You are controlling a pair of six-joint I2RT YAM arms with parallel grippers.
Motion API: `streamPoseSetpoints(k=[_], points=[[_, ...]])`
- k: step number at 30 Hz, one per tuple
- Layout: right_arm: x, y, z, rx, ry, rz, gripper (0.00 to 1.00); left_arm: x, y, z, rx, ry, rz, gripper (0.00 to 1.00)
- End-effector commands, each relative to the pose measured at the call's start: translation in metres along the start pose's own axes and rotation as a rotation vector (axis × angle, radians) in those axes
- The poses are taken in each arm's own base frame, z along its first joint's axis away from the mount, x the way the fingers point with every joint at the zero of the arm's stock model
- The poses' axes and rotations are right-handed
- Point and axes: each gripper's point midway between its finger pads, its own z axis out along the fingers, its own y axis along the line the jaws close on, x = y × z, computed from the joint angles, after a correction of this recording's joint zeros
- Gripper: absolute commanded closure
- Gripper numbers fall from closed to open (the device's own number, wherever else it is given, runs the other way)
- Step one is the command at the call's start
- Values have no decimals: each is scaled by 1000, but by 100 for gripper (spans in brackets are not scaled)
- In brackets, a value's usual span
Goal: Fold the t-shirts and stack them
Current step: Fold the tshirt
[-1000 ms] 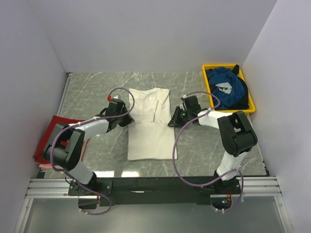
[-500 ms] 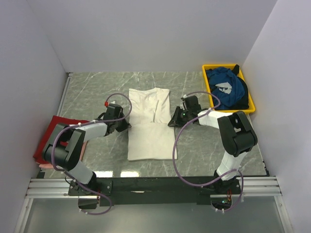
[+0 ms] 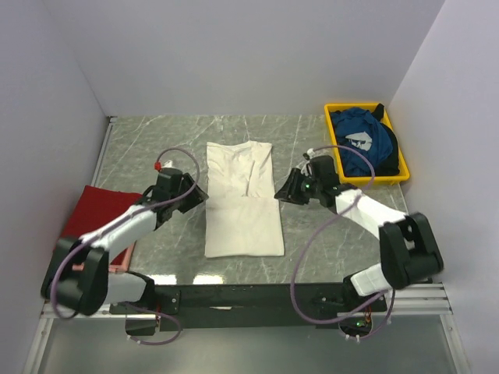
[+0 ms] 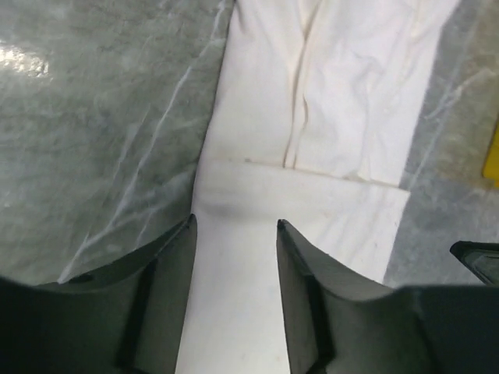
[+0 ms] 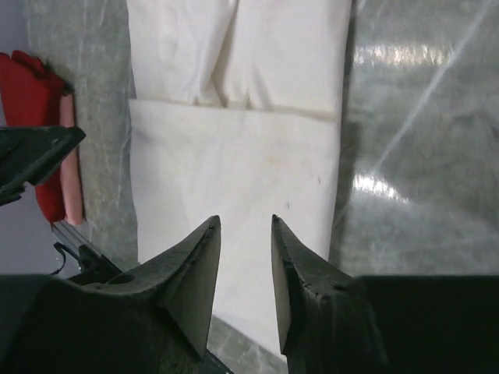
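A cream-white t-shirt (image 3: 243, 210) lies flat mid-table as a long narrow strip, its lower part folded over the upper with a cross edge halfway. My left gripper (image 3: 200, 198) is open just off the strip's left edge. In the left wrist view its jaws (image 4: 234, 226) stand apart above the cloth (image 4: 343, 117), gripping nothing. My right gripper (image 3: 281, 192) is open off the right edge, and in the right wrist view (image 5: 244, 222) it hangs over the cloth (image 5: 234, 156) with nothing held. A dark red t-shirt (image 3: 93, 214) lies folded at the far left. A blue t-shirt (image 3: 360, 142) with white print is bunched in the tray.
The yellow plastic tray (image 3: 331, 132) stands at the back right corner by the right wall. A pinkish piece (image 5: 70, 171) shows under the red t-shirt (image 5: 31, 93). White walls close the table on three sides. Bare marble lies in front of and beside the strip.
Both grippers have opened and drawn back from the cream t-shirt's side edges. The left arm has risen toward the left, and the right arm's elbow has swung out to the right.
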Motion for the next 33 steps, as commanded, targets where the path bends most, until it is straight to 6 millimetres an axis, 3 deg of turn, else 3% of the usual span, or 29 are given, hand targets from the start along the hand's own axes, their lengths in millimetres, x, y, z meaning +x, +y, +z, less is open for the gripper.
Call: streamPoseSetpoints(k=[1,3,4,6,7,9,12,19,26,33], points=[[27,-13,-20,15,2,12,60,19,25,-26,-45,14,-35,47],[40,-16,-31,5,-3,9,59,24,28,-40,-18,1,-56,43],[61,-29,-33,24,30,24,58,41,43,-43,-47,34,-70,43],[78,-30,-40,5,32,17,58,54,50,-49,-35,55,-85,42],[98,-41,-41,19,63,28,58,66,54,-55,-19,79,-100,41],[123,-49,-45,24,88,31,57,79,59,-62,6,86,-113,41],[141,-54,-50,17,95,41,55,93,53,-69,51,107,-143,42],[162,-46,-50,4,106,31,51,137,55,-77,25,196,-155,45],[169,-45,-46,6,113,44,52,151,65,-77,-27,191,-187,56],[170,-49,-41,10,99,62,53,159,66,-74,-31,200,-189,58]])
